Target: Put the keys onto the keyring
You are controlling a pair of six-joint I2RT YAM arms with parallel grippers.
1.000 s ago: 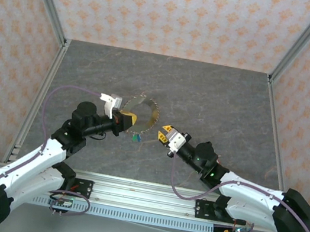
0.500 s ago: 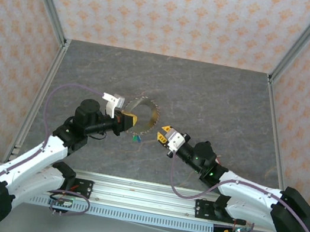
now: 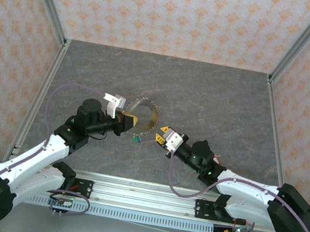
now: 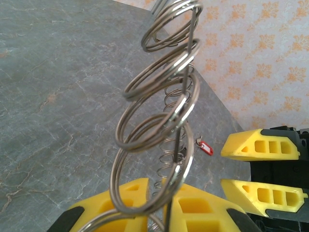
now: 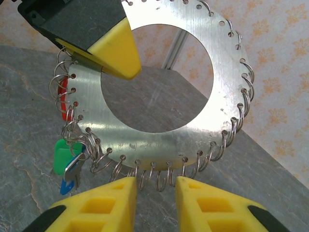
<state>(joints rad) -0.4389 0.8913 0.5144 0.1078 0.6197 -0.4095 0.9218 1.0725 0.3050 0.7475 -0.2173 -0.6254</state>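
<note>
Holding keyring (image 5: pixel 159 140) by rim in closed left gripper (image 3: pixel 129 117); right gripper (image 5: pixel 154 181) part-open at lower rim, gripping nothing; green, blue keys (image 5: pixel 67 162) hanging.

keyring (image 3: pixel 152 115): upright over the middle of the table (image 3: pixel 224 98), between both grippers
left gripper (image 3: pixel 128 118): at the keyring's left rim, touching it
right gripper (image 3: pixel 164 133): right of the keyring, nearer the front edge, fingertips just beside its rim, not touching
keys (image 5: pixel 66 162): hanging on the keyring's rim under the left gripper, left of the right gripper
</note>
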